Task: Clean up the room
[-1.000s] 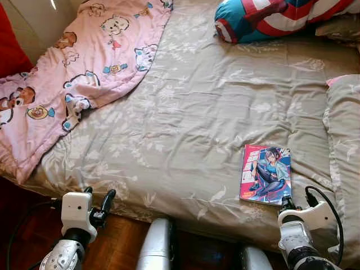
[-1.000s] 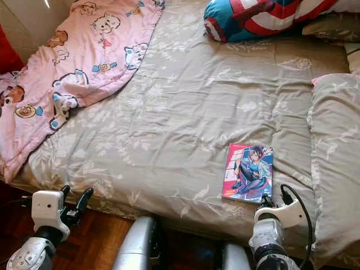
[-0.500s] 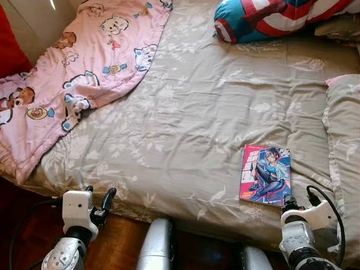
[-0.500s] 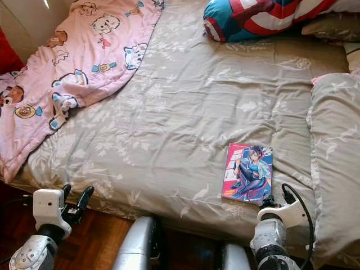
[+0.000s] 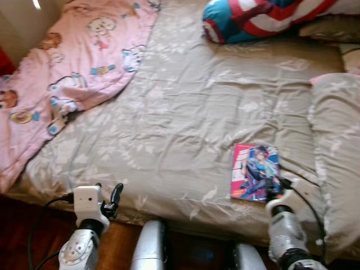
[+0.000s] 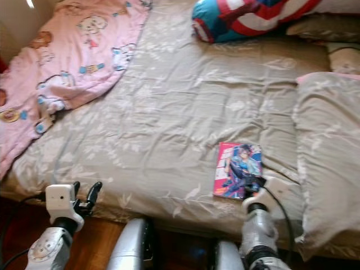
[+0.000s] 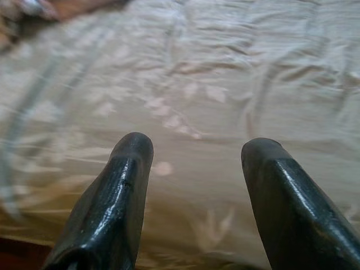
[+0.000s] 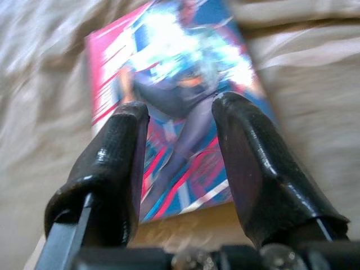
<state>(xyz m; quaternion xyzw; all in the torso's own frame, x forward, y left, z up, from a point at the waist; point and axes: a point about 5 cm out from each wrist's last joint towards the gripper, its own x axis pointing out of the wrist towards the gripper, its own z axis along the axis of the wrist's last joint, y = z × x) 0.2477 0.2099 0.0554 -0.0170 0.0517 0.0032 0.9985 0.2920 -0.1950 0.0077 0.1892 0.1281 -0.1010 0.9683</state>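
Observation:
A comic book [image 5: 254, 171] with a pink and blue cover lies flat on the grey floral bedspread [image 5: 185, 112], near the bed's front edge on the right. My right gripper [image 5: 274, 188] hovers at the book's near corner. In the right wrist view it [image 8: 177, 132] is open, and the book [image 8: 169, 67] fills the gap between its two black fingers [image 8: 115, 163]. My left gripper [image 5: 108, 194] is open at the bed's front edge on the left, with only bedspread ahead of it [image 7: 194, 163].
A pink cartoon blanket [image 5: 73, 62] is bunched over the bed's left side. A blue, red and white pillow [image 5: 264, 17] lies at the far end, and a grey pillow [image 5: 337, 146] lies along the right. Dark wooden floor [image 5: 34, 225] runs below the bed edge.
The camera has shifted, sliding the scene left. My right gripper has moved forward onto the book's near corner. The left gripper has come slightly closer to the bed edge.

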